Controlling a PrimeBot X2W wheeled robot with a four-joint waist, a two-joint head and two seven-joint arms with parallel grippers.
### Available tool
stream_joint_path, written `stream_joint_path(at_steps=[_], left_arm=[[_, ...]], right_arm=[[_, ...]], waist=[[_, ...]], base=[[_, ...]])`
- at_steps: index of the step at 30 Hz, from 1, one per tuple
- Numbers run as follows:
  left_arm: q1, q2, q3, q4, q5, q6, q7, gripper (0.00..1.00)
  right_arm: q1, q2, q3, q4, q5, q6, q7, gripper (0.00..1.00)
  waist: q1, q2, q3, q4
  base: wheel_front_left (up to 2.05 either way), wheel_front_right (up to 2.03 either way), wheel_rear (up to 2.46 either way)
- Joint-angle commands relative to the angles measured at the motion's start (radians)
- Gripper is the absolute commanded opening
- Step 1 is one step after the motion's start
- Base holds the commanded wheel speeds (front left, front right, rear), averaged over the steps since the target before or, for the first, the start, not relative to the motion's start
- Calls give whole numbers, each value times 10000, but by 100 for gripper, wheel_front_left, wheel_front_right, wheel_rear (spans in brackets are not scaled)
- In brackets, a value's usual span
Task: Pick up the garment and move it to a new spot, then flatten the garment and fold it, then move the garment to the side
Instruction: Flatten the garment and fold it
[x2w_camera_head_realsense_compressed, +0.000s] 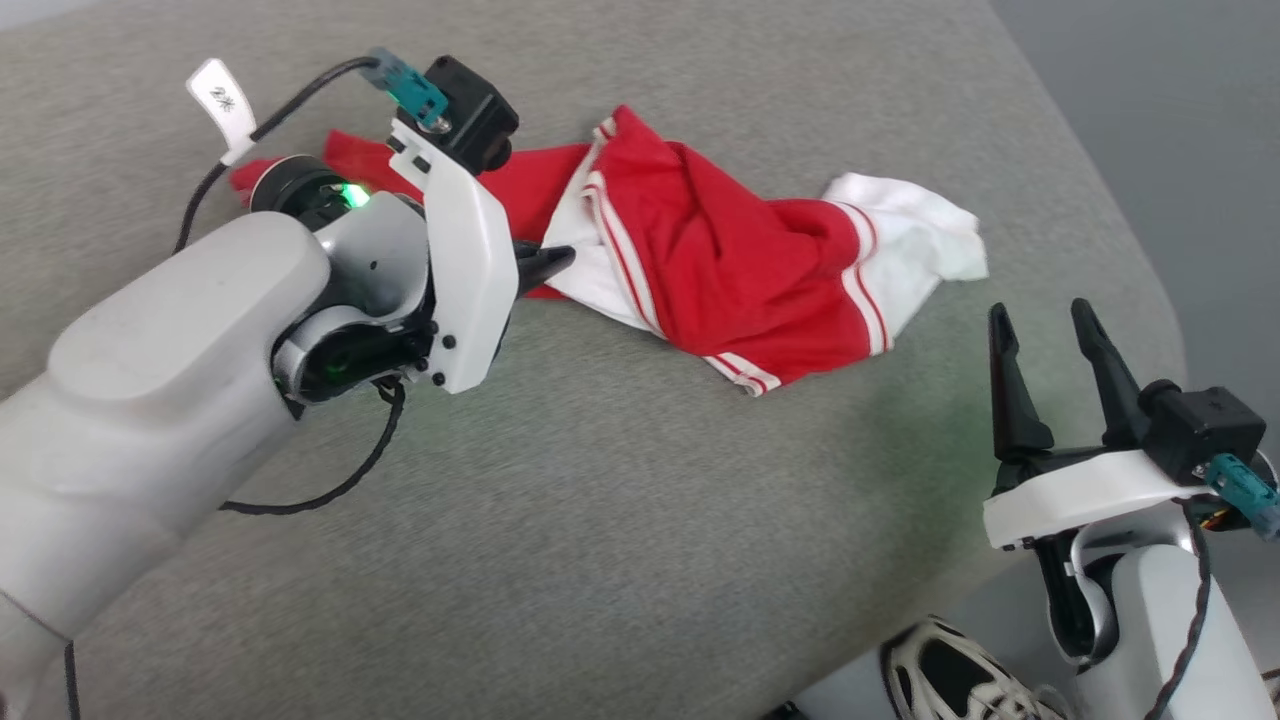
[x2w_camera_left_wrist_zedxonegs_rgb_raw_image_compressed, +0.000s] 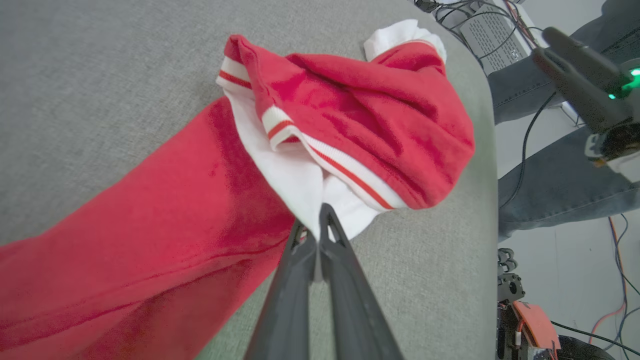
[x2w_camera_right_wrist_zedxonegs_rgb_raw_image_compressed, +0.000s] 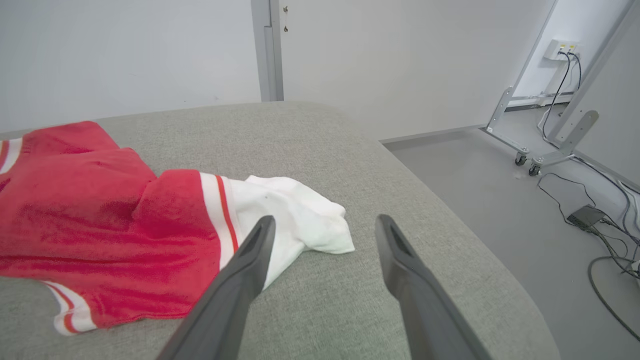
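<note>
left gripper (x2w_camera_left_wrist_zedxonegs_rgb_raw_image_compressed: 320, 226): both dark fingers pressed together, pinching a white sleeve edge of the garment (x2w_camera_head_realsense_compressed: 720, 260), a red soft-fabric T-shirt with white short sleeves and red-and-white stripe trim. head view: its fingertips (x2w_camera_head_realsense_compressed: 545, 262) meet the fabric at the shirt's left part, with the arm coming in from lower left. garment is crumpled, not flat, lying on the grey woven upholstered cushion (x2w_camera_head_realsense_compressed: 600, 520). its red body runs off left under the wrist, and the other white sleeve is bunched at the right end. right gripper (x2w_camera_head_realsense_compressed: 1043, 330): fingers spread wide, holding nothing, near the cushion's right edge, no contact with the fabric. right wrist view: that white sleeve lies just past its left finger (x2w_camera_right_wrist_zedxonegs_rgb_raw_image_compressed: 250, 260). jeans-clad legs (x2w_camera_left_wrist_zedxonegs_rgb_raw_image_compressed: 550, 190) of a person beside the cushion; white-and-black sneaker (x2w_camera_head_realsense_compressed: 945, 670) on the floor, lower right.
</note>
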Motion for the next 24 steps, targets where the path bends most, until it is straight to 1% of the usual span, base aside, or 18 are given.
stream_joint_path(at_steps=[1, 4, 7, 10, 12, 17, 19, 20, 21, 23, 24], left_arm=[[-56, 139, 57, -133, -134, 12, -148, 0], [133, 646, 88, -641, -329, 12, -500, 0], [448, 1456, 189, -1135, -568, 12, -797, 0], [818, 2441, 287, -1530, -741, 33, -950, 0], [1130, 3048, 344, -1834, -941, 181, -994, 0], [2055, 4611, 505, -2349, -1621, 757, -1266, 0], [2269, 5211, 483, -2431, -1340, 861, -1598, 0], [2269, 5211, 483, -2431, -1340, 861, -1598, 0], [2388, 5434, 499, -2313, -1259, 1008, -1819, 0], [2720, 5764, 435, -2099, -1065, 1127, -2230, 0], [2866, 5956, 549, -1829, -1071, 1272, -2748, 0]], right_arm=[[10, 0, -48, -111, -110, -9, 33, 100], [84, -76, -88, -260, -233, -10, 186, 100], [120, -184, -58, -456, -324, -9, 381, 100], [145, -257, 43, -647, -398, -9, 595, 100], [149, -327, 91, -773, -428, -10, 742, 100], [201, -377, 218, -996, -433, -10, 971, 100], [206, -410, 304, -1060, -439, -10, 1047, 100], [206, -410, 304, -1060, -439, -10, 1047, 100], [207, -425, 304, -1100, -440, -10, 1094, 100], [191, -446, 330, -1147, -451, -10, 1165, 100], [184, -469, 328, -1197, -444, -10, 1223, 100]], waist=[[0, 0, -184, 390], [0, 0, -444, 938], [0, 0, -669, 1513], [0, 0, -848, 2014], [0, 0, -945, 2298], [0, 0, -1025, 2821], [0, 0, -1004, 2937], [0, 0, -1004, 2937], [0, 0, -989, 2998], [0, 0, -979, 3082], [0, 0, -982, 3149]], base=[[0, 0, 0], [0, 0, 0], [0, 0, 0], [0, 0, 0], [0, 0, 0], [0, 0, 0], [0, 0, 0], [0, 0, 0], [0, 0, 0], [0, 0, 0], [0, 0, 0]])
